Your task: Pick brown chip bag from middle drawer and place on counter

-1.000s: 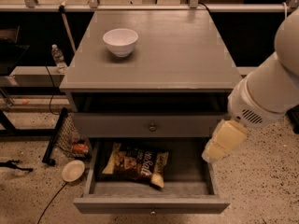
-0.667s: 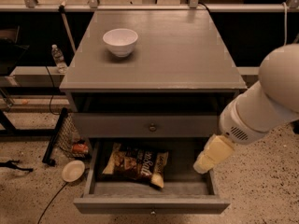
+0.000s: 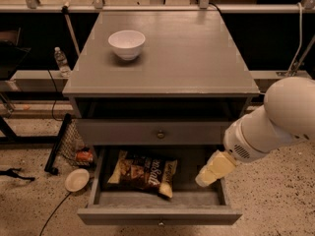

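**A:** Where is the brown chip bag?

**B:** The brown chip bag (image 3: 145, 171) lies flat on the dark floor of the middle drawer (image 3: 96, 183), which stands open. It sits left of centre. One pale end points toward the left wall and the other toward the drawer's front.

**A:** Can you read anything on it?

**B:** There is white lettering across the dark middle and chip pictures toward the left end. I cannot make out the words, so no brand is legible.

**A:** And the end effector?

**B:** The end effector (image 3: 210, 172) is pale yellowish and hangs from the rounded white arm (image 3: 288, 117). It slants down and to the left over the right side of the open drawer, close to the right wall. It is to the right of the bag and clear of it. I cannot tell whether it is spread or pressed together.

**A:** What is on the worktop?

**B:** The grey worktop (image 3: 187, 58) carries a white bowl (image 3: 127, 43) near its back left. Below the worktop is a dark open gap, then a closed drawer front (image 3: 118, 132) with a small knob (image 3: 160, 134).

**A:** Anything else nearby?

**B:** A clear water bottle (image 3: 61, 61) stands on a low shelf at the left, but its label is too small to read. A small orange-red packet (image 3: 84, 156) lies on the floor left of the cabinet. A round pale dish (image 3: 77, 179) lies on the speckled floor just left of the open drawer.
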Controlling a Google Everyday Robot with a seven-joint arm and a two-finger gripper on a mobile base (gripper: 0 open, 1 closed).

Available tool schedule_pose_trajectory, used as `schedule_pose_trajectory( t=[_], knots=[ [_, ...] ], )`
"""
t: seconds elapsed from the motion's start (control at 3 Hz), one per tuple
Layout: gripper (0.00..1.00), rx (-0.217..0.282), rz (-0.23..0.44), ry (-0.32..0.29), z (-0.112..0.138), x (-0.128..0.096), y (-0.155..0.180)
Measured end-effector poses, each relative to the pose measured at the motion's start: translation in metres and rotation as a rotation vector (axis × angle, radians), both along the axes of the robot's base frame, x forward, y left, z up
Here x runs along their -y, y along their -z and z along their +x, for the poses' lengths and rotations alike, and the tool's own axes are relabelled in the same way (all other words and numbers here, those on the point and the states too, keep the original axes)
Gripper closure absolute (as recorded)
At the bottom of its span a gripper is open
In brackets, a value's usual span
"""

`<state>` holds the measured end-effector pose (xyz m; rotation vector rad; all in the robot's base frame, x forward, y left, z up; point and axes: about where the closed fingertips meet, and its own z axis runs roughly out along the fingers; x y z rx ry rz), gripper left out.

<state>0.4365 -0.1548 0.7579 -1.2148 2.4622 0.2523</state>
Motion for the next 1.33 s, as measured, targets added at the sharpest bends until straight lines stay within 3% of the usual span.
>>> schedule_pose_trajectory(
  t=[0.33,1.0,1.33],
  knots=[
    [0.00,-0.020,0.024,0.022,-0.001,0.001,0.027],
    [0.00,-0.063,0.178,0.061,0.013,-0.009,0.118],
    [0.00,-0.063,0.178,0.061,0.013,-0.009,0.118]
  ],
)
